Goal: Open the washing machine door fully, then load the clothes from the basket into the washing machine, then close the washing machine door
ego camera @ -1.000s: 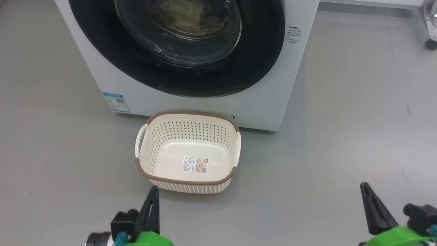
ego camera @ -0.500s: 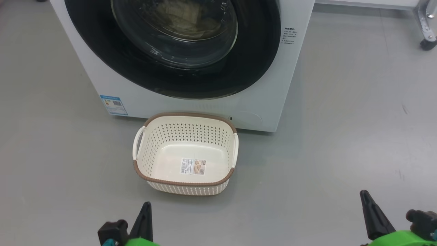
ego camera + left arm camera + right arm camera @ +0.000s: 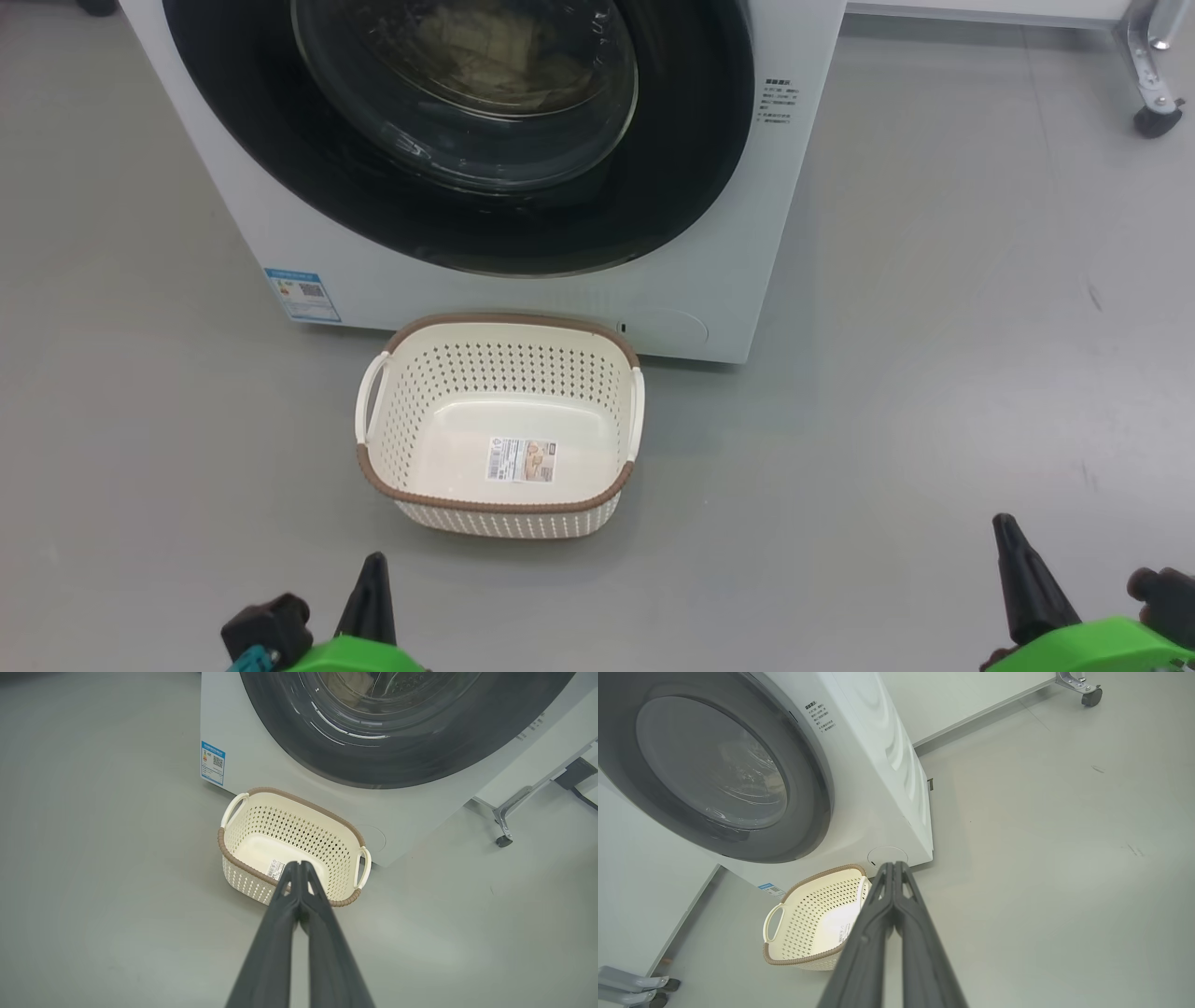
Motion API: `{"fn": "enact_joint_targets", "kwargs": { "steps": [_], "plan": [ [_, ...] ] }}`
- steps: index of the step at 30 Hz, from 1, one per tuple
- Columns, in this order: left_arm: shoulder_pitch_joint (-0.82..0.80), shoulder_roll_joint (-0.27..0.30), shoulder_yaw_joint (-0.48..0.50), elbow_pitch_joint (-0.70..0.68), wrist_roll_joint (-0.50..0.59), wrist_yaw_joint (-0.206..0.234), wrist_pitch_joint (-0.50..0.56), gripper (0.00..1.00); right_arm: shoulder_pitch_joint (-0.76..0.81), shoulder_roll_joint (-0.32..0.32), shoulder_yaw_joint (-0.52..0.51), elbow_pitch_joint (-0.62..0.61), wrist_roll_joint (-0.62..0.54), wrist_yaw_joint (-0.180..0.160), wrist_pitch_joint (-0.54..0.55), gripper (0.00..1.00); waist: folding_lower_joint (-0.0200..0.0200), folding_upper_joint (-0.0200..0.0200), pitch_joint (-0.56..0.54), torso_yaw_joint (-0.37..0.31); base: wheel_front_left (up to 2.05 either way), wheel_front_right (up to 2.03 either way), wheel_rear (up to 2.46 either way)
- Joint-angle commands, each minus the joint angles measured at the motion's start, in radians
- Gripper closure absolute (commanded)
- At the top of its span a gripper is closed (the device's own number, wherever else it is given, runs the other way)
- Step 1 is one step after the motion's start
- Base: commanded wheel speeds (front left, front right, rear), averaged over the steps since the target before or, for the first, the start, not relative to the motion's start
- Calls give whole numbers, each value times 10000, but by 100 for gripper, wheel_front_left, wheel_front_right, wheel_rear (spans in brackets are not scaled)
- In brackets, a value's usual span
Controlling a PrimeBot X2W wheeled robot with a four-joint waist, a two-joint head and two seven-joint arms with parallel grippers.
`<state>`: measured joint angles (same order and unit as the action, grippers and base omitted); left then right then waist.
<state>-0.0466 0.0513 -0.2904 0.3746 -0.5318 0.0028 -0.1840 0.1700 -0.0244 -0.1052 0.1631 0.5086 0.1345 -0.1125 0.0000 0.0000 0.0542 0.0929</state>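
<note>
The white washing machine [image 3: 728, 252] stands ahead with its round black washing machine door [image 3: 485, 224] lying flush against the front. Pale yellowish clothes [image 3: 485, 47] show dimly behind the glass window. The cream basket [image 3: 499, 359] sits on the floor just in front of the machine, with nothing but a sticker inside; it also shows as the basket [image 3: 299, 812] and the basket [image 3: 812, 914] in the wrist views. My left gripper [image 3: 372, 569] is shut at the lower left, short of the basket. My right gripper [image 3: 1006, 534] is shut at the lower right, over bare floor. In the wrist views the left gripper [image 3: 296, 864] and the right gripper [image 3: 893, 864] have their fingers pressed together, holding nothing.
Grey floor surrounds the machine. A metal leg with a castor [image 3: 1150, 119] stands at the far right behind the machine, and another castor frame [image 3: 630, 984] lies to the machine's other side. A blue label [image 3: 302, 294] marks the machine's lower left corner.
The whole head view has shifted, so the camera moved. Both grippers sit lower in the picture than before, the left one most. Neither has changed its closed state.
</note>
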Motion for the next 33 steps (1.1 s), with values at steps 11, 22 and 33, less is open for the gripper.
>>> {"fn": "enact_joint_targets", "kwargs": {
  "steps": [11, 22, 33],
  "plan": [
    [-433, 129, 603, -471, -1491, -192, 341, 100, -761, -233, 72, -154, 1543, -12, 287, 100, 0, 0, -63, -114, 0, 0, 0],
    [-450, 149, 989, -581, -2715, -338, 634, 100, -1013, -276, 107, -34, 2794, -15, 493, 100, 0, 0, -120, -218, 0, 0, 0],
    [-469, 162, 1385, -688, -3935, -484, 936, 100, -1266, -312, 133, 88, 4039, -19, 708, 100, 0, 0, -177, -322, 0, 0, 0]
  ]
}}
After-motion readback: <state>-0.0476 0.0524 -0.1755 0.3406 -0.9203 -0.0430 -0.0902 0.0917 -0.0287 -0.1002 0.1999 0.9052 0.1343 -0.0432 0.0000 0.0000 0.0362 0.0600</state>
